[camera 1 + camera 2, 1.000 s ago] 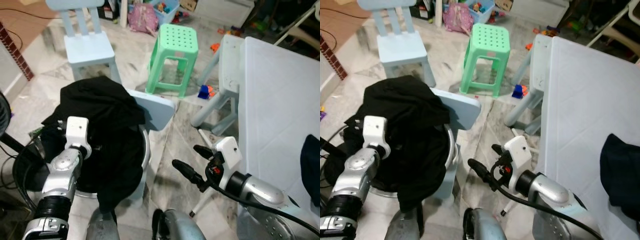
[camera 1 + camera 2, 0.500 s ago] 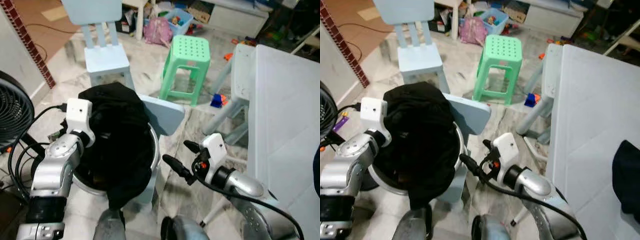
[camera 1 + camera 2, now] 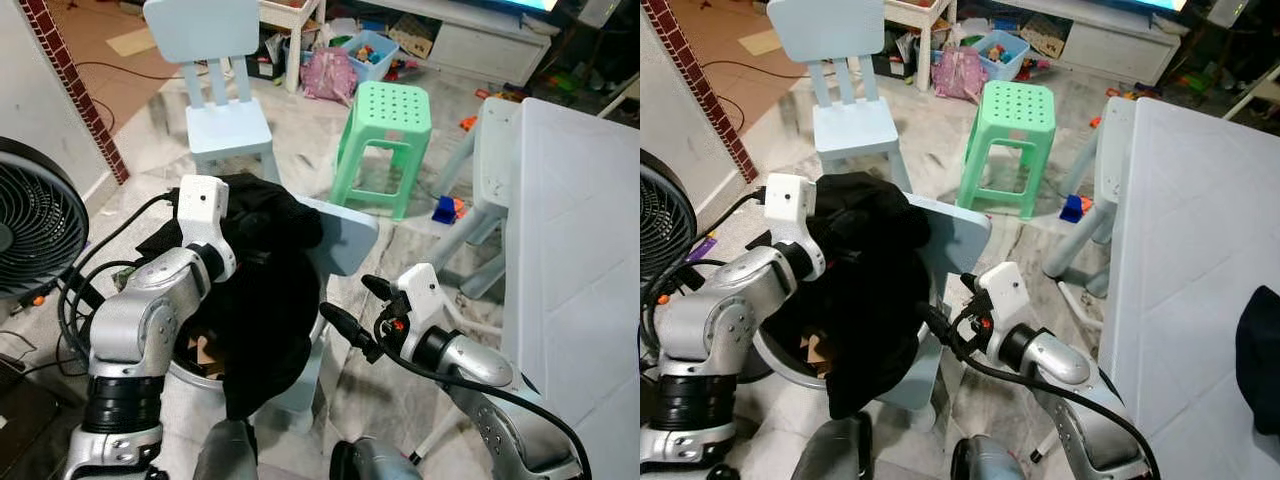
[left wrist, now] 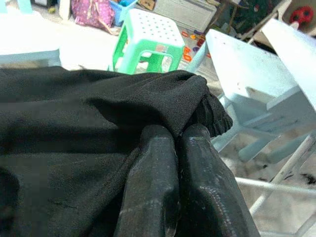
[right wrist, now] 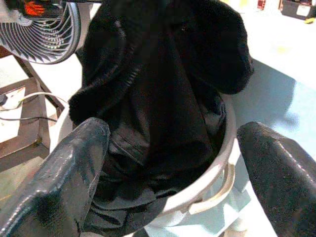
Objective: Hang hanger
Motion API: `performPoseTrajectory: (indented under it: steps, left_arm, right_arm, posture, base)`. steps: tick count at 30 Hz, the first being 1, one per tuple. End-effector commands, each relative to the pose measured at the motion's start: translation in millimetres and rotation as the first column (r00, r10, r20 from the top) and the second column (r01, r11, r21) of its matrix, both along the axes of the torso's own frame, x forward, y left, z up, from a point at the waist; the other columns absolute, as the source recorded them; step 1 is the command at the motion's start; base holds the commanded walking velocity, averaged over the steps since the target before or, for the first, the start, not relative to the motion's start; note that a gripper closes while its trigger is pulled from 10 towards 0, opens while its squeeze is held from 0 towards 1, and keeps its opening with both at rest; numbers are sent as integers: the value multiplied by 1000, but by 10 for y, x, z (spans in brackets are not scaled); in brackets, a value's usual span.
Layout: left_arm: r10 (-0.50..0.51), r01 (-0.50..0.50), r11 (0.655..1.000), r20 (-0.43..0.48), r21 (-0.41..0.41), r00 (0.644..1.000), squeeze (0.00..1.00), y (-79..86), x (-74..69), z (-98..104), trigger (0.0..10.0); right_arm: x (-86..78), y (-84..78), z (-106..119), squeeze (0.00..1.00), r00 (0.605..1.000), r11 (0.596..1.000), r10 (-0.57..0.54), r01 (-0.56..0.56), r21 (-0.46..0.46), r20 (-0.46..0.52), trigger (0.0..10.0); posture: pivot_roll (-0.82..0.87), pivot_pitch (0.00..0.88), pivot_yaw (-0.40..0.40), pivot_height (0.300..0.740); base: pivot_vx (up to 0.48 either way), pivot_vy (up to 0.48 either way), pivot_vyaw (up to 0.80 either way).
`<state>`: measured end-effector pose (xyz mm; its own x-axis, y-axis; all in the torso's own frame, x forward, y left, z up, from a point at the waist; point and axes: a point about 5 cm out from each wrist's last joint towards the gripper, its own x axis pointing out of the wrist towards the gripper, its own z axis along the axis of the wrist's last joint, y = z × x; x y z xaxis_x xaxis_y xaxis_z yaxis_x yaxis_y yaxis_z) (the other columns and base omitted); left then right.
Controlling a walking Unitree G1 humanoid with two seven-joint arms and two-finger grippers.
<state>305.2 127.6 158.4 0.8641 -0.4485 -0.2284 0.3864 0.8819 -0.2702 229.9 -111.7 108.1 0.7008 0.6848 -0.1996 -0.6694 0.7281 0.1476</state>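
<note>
A black garment (image 3: 262, 290) hangs bunched over a round white basket (image 3: 778, 352) that sits on a low light blue chair (image 3: 346, 236). My left gripper (image 4: 175, 132) is shut on a fold of the garment and holds it up above the basket; in the eye views its fingers are buried in the cloth. My right gripper (image 3: 345, 296) is open just right of the basket, at rim height, pointing at the hanging cloth. In the right wrist view the garment (image 5: 168, 84) drapes into the basket (image 5: 217, 168) between the two spread fingers (image 5: 64, 182).
A floor fan (image 3: 30, 230) with cables stands at the left. A light blue chair (image 3: 215, 110) and a green stool (image 3: 385, 130) stand behind the basket. A white table (image 3: 580, 250) runs along the right, with toys on the floor beyond.
The view has tilted up and shifted. My left gripper has risen with the black garment, pulling it higher out of the basket. The right gripper stays open beside the basket.
</note>
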Motion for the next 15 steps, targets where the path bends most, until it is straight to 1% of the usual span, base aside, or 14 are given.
performPoseTrajectory:
  steps: [1, 2, 3, 4, 5, 6, 7, 8, 10, 12, 13, 14, 15]
  left_arm:
    - [-35, 35, 999, -28, -5, 999, 0, -119, 14, -10, 0]
    - [-46, 47, 999, -51, 22, 998, 0, -182, 25, -67, 0]
    - [-47, 49, 998, -57, 36, 997, 0, -199, 30, -90, 0]
    - [-53, 57, 997, -86, 43, 995, 0, -236, 34, -168, 549]
    - [-54, 58, 997, -94, 41, 994, 0, -243, 34, -186, 549]
    - [-39, 44, 998, -116, 41, 993, 0, -251, 50, -252, 4078]
    - [-20, 26, 999, -144, 42, 989, 0, -258, 63, -329, 9216]
    - [-7, 14, 999, -171, 43, 985, 0, -267, 70, -401, 10000]
    - [-4, 14, 999, -198, 50, 980, 0, -296, 64, -488, 10000]
    - [-47, 64, 996, -224, 68, 973, 0, -356, 14, -576, 10000]
    - [-47, 64, 996, -224, 68, 973, 0, -356, 14, -576, 10000]
    - [-83, 111, 988, -226, 111, 971, 1000, -382, -14, -627, 10000]
    - [-102, 135, 981, -226, 136, 969, 1000, -396, -25, -656, 10000]
  right_arm:
    - [6, -18, -18, 0, 1000, 1000, -4, 4, -10, 4, 10000]
    - [11, -18, -18, 0, 1000, 1000, -4, 4, -13, 9, 10000]
    - [13, -19, -17, 0, 1000, 1000, -4, 4, -16, 12, 10000]
    - [17, -30, -17, 0, 1000, 1000, -9, 9, -24, 17, 10000]
    - [17, -33, -18, 0, 1000, 1000, -10, 10, -25, 18, 10000]
    - [28, -51, -23, 0, 1000, 999, -21, 21, -41, 23, 10000]
    - [42, -70, -29, 0, 999, 998, -33, 35, -57, 30, 10000]
    - [53, -85, -31, 0, 998, 997, -43, 46, -67, 37, 10000]
    - [72, -105, -27, 0, 997, 995, -62, 65, -78, 49, 10000]
    - [99, -133, -19, 0, 993, 991, -95, 101, -87, 65, 10000]
    - [99, -133, -19, 0, 993, 991, -95, 101, -87, 65, 10000]
    - [114, -150, -22, 0, 991, 988, -113, 119, -95, 71, 10000]
    - [122, -160, -27, 0, 990, 986, -123, 130, -100, 73, 10000]
  posture:
    - [40, 88, -56, 740]
    - [35, 87, -56, 740]
    - [35, 87, -56, 740]
    - [33, 89, -55, 740]
    - [33, 89, -55, 740]
    - [30, 88, -56, 740]
    - [30, 88, -56, 740]
    - [26, 89, -55, 740]
    - [26, 89, -55, 740]
    - [21, 91, -54, 740]
    - [21, 91, -54, 740]
    - [21, 91, -54, 740]
    - [21, 91, -54, 740]
  base:
    - [0, 0, 0]
    - [0, 0, 0]
    - [0, 0, 0]
    - [0, 0, 0]
    - [0, 0, 0]
    - [0, 0, 0]
    - [0, 0, 0]
    - [0, 0, 0]
    - [0, 0, 0]
    - [0, 0, 0]
    - [0, 0, 0]
    - [0, 0, 0]
    - [0, 0, 0]
